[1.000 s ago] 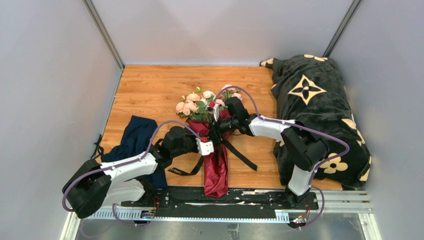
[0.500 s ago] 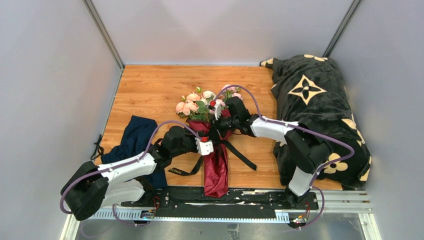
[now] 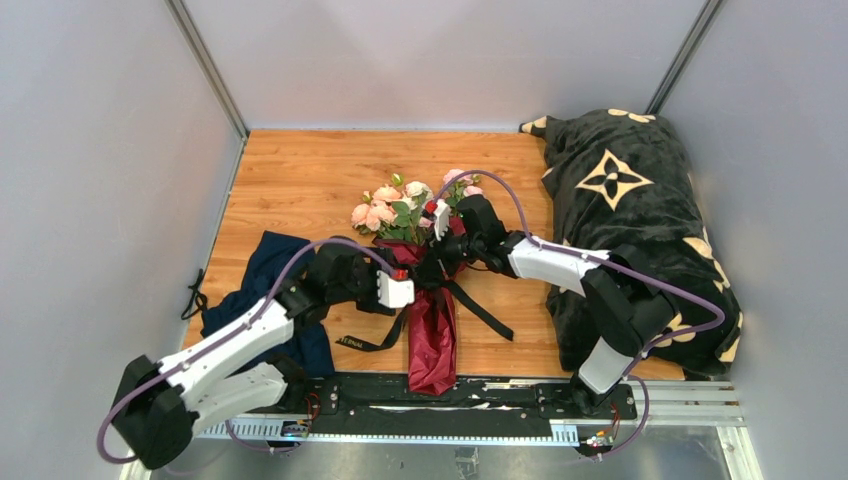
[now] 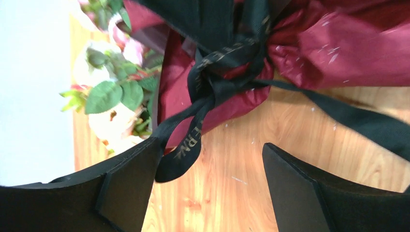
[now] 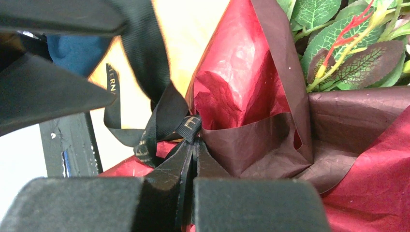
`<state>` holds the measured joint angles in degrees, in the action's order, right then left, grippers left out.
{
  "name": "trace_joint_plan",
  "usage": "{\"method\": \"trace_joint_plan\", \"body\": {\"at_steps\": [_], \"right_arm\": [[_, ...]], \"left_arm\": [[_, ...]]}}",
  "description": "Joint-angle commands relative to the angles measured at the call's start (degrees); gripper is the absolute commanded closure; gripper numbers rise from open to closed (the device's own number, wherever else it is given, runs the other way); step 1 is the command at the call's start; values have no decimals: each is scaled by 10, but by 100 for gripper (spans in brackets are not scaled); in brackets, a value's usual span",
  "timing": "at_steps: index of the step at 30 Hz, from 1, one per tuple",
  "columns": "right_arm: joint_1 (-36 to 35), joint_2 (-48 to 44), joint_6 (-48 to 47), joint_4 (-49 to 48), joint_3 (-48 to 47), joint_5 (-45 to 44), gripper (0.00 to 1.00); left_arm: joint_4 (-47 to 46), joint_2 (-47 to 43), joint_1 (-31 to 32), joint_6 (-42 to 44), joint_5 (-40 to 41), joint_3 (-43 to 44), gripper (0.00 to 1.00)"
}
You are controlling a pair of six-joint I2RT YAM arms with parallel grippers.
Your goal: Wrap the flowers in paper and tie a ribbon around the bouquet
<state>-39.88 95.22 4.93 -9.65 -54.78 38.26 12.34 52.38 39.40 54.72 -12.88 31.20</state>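
The bouquet lies mid-table: pale pink flowers at the far end, burgundy paper tapering toward me. The black ribbon is knotted round its neck, with tails trailing left and right. My left gripper sits just left of the neck, open; in its wrist view a ribbon loop hangs against the left finger, the knot beyond it. My right gripper is at the neck from the right. Its fingertips are shut on the ribbon beside the paper.
A black blanket with cream flowers is heaped along the right side. A navy cloth lies crumpled at the left, partly under my left arm. The arms' black base rail runs along the near edge. Grey walls enclose the table.
My left gripper has opened, let go of the ribbon and drawn back to the left. My right gripper, partly open a second ago, has shut on the ribbon at the neck.
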Motion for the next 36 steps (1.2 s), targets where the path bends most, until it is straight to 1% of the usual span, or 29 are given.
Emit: {"method": "trace_joint_plan", "body": {"at_steps": [1, 3, 5, 8, 10, 11, 12, 13, 15, 17, 18, 22, 26, 28, 30, 33, 36], "right_arm": [[-1, -24, -9, 11, 7, -6, 100], [0, -28, -9, 11, 10, -7, 100], [-1, -29, -10, 9, 12, -6, 100], [-1, -29, -10, 6, 11, -4, 100], [-1, -30, -11, 9, 9, -3, 100], [-1, -31, -13, 12, 9, -3, 100], [-1, -33, -16, 17, 8, -4, 100], [-1, -37, -17, 20, 7, -7, 100], [-1, -46, -18, 28, 11, -18, 100], [1, -61, -14, 33, 21, -38, 100], [2, -70, -10, 37, 28, -47, 100], [11, -108, 17, 64, 58, -90, 100], [34, -139, 51, 89, 112, -117, 100], [54, -157, 72, 89, 149, -130, 100], [80, -176, 88, 93, 177, -150, 100], [120, -205, 110, 94, 215, -177, 100], [156, -225, 125, 119, 247, -196, 100]], "left_arm": [[36, 83, -45, 20, -28, 60, 15], [36, 90, -55, 69, -39, 61, 15], [32, 103, -57, 91, -30, 61, 13], [5, 126, -57, 86, -20, 65, 10], [-31, 129, -57, 90, -15, 50, 9], [-50, 131, -57, 92, -9, 44, 9], [-64, 137, -57, 91, 1, 42, 12], [-71, 142, -57, 88, 11, 44, 22], [-76, 144, -57, 83, 21, 44, 57], [-61, 131, -57, 84, 15, 43, 92], [-52, 125, -57, 77, 15, 40, 100], [9, 104, -57, 63, 21, 24, 100], [71, 92, -57, 76, 20, 0, 100], [102, 93, -57, 99, 13, -11, 100], [109, 98, -56, 122, 16, -24, 100], [96, 111, -56, 148, 35, -45, 100], [81, 119, -57, 197, 60, -74, 100]]}}
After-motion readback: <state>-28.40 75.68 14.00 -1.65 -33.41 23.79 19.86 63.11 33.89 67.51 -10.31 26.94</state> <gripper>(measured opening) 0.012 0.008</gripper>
